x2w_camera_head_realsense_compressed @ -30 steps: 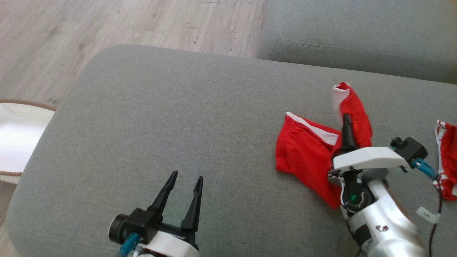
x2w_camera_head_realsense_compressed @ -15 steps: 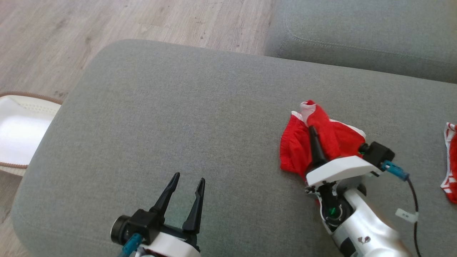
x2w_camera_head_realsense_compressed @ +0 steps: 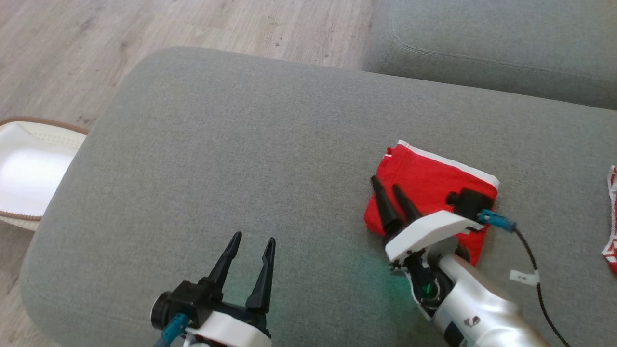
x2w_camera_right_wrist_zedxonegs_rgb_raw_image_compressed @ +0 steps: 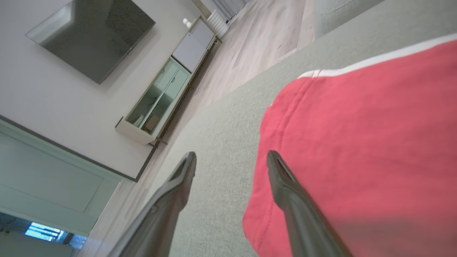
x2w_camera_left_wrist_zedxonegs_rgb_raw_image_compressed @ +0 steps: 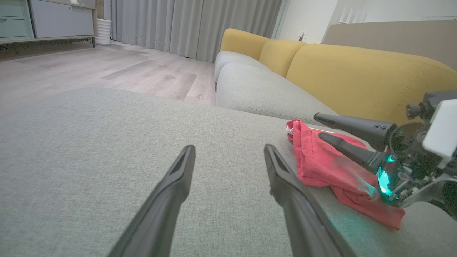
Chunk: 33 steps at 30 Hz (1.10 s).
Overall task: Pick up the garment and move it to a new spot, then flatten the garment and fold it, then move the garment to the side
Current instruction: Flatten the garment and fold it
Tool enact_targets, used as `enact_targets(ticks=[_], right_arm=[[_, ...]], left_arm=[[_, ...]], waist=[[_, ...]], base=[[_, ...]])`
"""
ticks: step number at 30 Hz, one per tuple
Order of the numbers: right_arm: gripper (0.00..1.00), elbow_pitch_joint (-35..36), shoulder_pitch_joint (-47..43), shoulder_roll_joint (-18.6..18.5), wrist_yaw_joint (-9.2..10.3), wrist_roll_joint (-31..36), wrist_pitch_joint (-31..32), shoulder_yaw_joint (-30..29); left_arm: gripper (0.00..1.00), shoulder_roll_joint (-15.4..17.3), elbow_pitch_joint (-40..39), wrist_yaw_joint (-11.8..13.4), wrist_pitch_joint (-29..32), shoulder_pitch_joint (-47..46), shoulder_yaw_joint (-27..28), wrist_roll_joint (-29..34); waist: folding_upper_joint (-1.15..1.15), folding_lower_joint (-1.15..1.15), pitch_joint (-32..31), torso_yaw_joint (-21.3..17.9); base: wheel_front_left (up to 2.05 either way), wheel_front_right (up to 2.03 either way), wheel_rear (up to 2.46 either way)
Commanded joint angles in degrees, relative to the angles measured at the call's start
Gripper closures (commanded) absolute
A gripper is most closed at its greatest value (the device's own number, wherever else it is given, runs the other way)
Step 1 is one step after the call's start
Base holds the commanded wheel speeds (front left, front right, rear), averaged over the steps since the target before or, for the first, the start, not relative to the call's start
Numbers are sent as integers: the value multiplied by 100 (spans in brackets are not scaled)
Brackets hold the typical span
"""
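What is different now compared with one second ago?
The right gripper carried the raised flap of the red garment down and leftward over the rest of it, then let go; it is now open at the garment's left edge. The garment lies folded on the grey cushion. The left gripper stayed open over the cushion, holding nothing.

Nothing readable is turning up anywhere at the moment. A small white tag [x2w_camera_head_realsense_compressed: 523,276] is hanging just right of the red garment [x2w_camera_head_realsense_compressed: 434,178], and it's carrying a few dark marks, perhaps two characters, too tiny to make out. Below the garment, a dark emblem [x2w_camera_head_realsense_compressed: 470,322] is showing on the pale forearm [x2w_camera_head_realsense_compressed: 487,303], spelling out nothing.
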<state>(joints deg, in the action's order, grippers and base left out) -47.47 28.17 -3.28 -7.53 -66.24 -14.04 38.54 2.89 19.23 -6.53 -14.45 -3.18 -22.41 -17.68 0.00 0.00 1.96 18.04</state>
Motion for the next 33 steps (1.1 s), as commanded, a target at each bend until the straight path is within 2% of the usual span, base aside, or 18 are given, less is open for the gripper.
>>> enact_targets(ticks=[1,11,16,23,27,33], right_arm=[[0,78,204,40,4,-84,40,204],[0,-154,176,40,4,-686,534,1265],[0,-110,252,40,4,-796,376,1513],[0,-57,443,24,4,-461,9,1610],[0,-3,561,-272,4,236,-89,1274],[0,708,28,-695,4,2198,-94,-641]], left_arm=[[0,-2,-189,26,-55,-258,119,-15],[0,-2,-186,72,-55,-193,161,-205],[0,-2,-211,93,-55,-144,229,-194],[0,-2,-358,86,-55,-70,462,-126],[0,-2,-504,64,-55,-102,550,-76],[0,-2,-889,39,-55,-175,656,-89]], waist=[[0,0,-1,16],[0,0,-172,-57],[0,0,-287,-287],[0,0,-380,-818],[0,0,-395,-1097],[0,0,-349,-1467]], base=[[0,0,0],[0,0,0],[0,0,0],[0,0,0],[0,0,0],[0,0,0]])
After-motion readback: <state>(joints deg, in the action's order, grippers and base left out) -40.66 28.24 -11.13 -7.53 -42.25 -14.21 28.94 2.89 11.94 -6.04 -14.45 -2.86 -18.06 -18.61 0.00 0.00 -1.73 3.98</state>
